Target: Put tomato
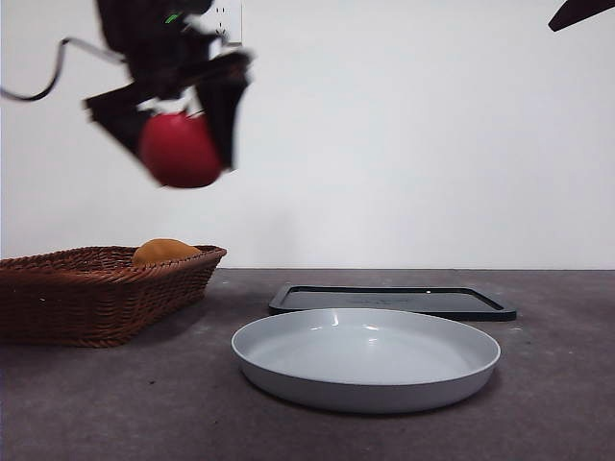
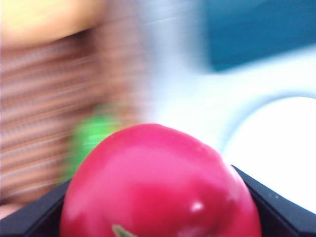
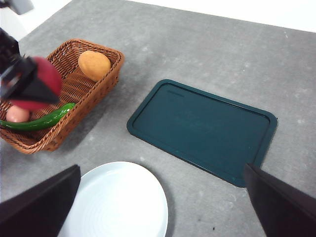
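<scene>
Hanging high above the basket (image 1: 96, 288), the left hand (image 1: 178, 130) grips the tomato (image 1: 180, 149) between its jaws.

The front view looks level across the table at the plate (image 1: 365, 357), which the high right wrist view shares.

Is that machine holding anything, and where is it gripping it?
The left tool clamps the tomato by its sides, above the basket.

The left gripper (image 1: 183, 134) hangs high, jaws clamped on the tomato (image 1: 180, 149). The right gripper (image 3: 163, 197) waits, jaws spread wide.
</scene>
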{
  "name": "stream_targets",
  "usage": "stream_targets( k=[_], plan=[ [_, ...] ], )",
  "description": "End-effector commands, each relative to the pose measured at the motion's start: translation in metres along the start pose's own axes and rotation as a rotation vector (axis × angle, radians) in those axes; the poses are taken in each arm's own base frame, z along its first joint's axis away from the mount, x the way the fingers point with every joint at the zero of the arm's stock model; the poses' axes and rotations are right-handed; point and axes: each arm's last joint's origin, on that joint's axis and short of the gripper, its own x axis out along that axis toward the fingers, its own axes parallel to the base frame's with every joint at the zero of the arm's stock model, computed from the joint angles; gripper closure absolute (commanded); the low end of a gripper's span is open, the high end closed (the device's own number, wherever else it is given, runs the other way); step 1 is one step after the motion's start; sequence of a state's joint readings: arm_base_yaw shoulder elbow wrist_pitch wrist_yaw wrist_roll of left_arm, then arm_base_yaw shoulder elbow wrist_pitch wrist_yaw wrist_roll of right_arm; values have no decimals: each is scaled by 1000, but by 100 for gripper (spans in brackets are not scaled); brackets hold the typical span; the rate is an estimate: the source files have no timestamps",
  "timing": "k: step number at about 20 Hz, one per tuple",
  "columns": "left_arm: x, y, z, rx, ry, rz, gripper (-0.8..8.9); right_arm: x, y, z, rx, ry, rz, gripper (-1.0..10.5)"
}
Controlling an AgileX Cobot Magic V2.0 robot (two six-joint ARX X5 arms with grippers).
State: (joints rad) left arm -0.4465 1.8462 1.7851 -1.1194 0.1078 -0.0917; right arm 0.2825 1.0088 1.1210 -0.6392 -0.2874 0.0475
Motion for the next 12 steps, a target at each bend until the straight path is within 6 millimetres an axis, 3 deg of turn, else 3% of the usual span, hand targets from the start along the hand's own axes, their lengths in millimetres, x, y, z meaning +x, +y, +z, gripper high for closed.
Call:
stream_targets(
  k=[1,4,7,12],
  plan=[
    [12,-33,-3,74,38,-35,489,-1,2,6,-16,-21,6,359],
    [29,-82,-20,196,95,-75,489,-1,2,6,-16,-21,6,359],
    [47,-117,-36,271,89,-114,489,-1,2,6,-16,-21,6,359],
    [71,-149,-53,356,84,-146,489,-1,2,6,-16,-21,6,359]
  ],
)
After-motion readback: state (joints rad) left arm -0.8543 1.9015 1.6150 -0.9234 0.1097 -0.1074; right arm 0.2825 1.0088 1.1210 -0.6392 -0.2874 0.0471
